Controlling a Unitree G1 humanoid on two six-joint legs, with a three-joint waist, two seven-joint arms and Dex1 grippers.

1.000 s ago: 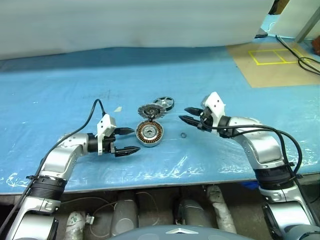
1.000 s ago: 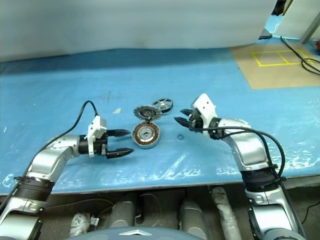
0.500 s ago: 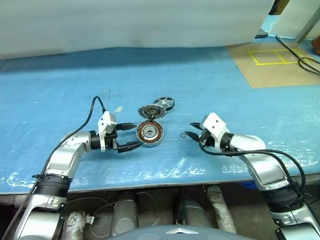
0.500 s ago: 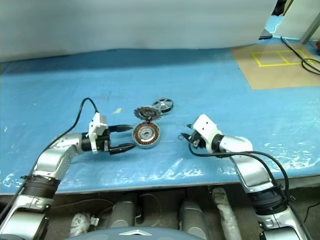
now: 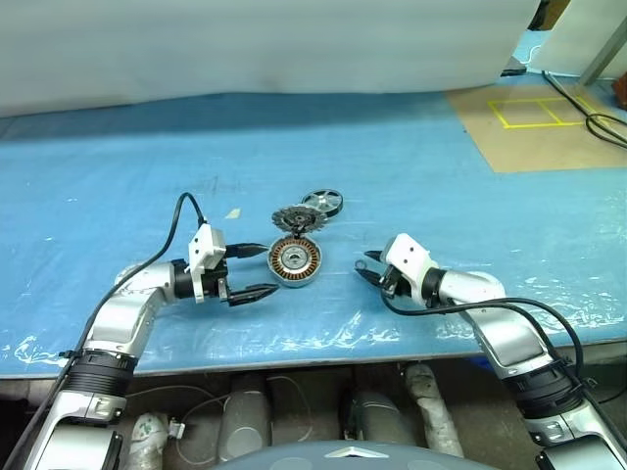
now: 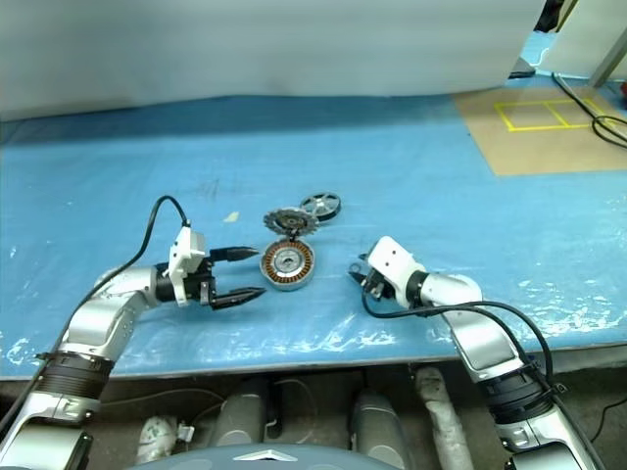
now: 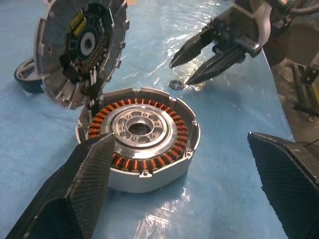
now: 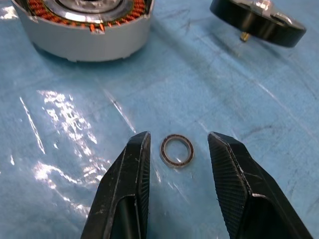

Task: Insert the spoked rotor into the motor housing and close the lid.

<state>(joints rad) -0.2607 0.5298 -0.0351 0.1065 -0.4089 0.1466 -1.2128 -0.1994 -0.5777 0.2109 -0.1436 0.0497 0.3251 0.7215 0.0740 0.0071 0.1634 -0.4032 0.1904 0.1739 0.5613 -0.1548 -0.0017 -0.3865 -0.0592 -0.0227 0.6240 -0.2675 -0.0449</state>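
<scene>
Spread over the desk (image 5: 411, 166): glossy blue plastic sheet, wrinkled and glinting. Near its middle, the motor housing (image 5: 294, 261): round grey metal shell, open on top, ring of copper-coloured windings around a bright machined hub. Leaning tilted against its far edge, the lid (image 5: 295, 217): toothed grey disc with dark electronics on its inner face. Just beyond, flat on the sheet, the spoked rotor (image 5: 321, 203): small wheel, black rim, shiny silver spokes and hub, apart from the housing. Between housing and right arm, a tiny metal ring (image 8: 177, 150), thin and flat on the sheet.

Left pincer (image 5: 255, 270): black textured fingers spread wide, level, tips just beside the housing's near-left side, holding nothing. Right pincer (image 8: 177, 164): fingers partly open, angled down to the sheet, one on each side of the metal ring, with a gap to either finger; nothing gripped.
</scene>
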